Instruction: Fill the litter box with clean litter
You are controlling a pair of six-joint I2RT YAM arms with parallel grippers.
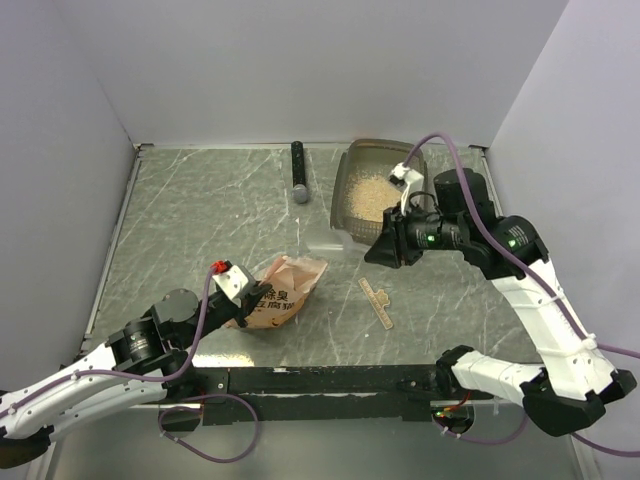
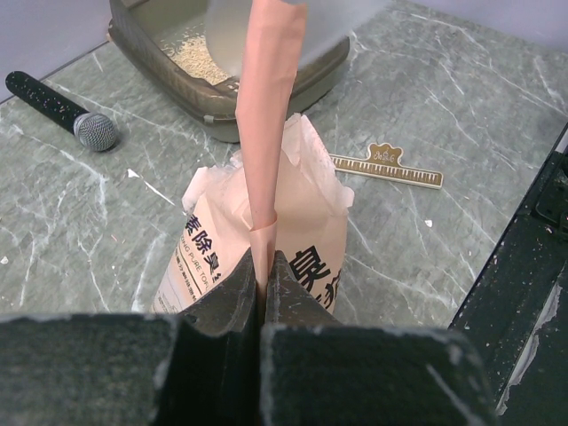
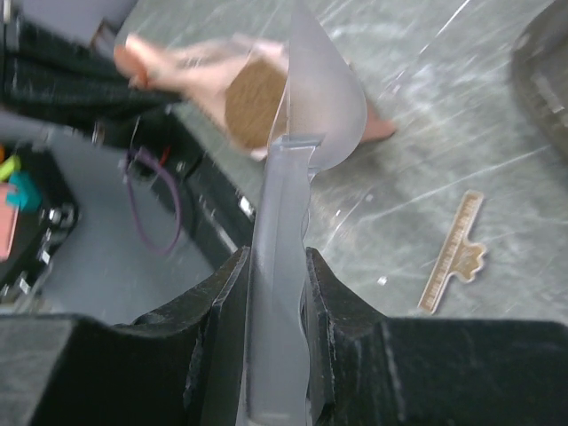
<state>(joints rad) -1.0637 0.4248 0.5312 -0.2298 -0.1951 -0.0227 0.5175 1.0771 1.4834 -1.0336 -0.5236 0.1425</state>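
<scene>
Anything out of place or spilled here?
A microphone and a ruler lie on the table, unrelated to the job. A few pale specks by the pouch may be stray granules; too small to tell. The litter in the box looks contained.

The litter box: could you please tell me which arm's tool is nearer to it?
Right. The right tool, holding a clear scoop, is just off the near side of the litter box; the left tool is well away at the near left, pinching the orange-pink pouch.
</scene>
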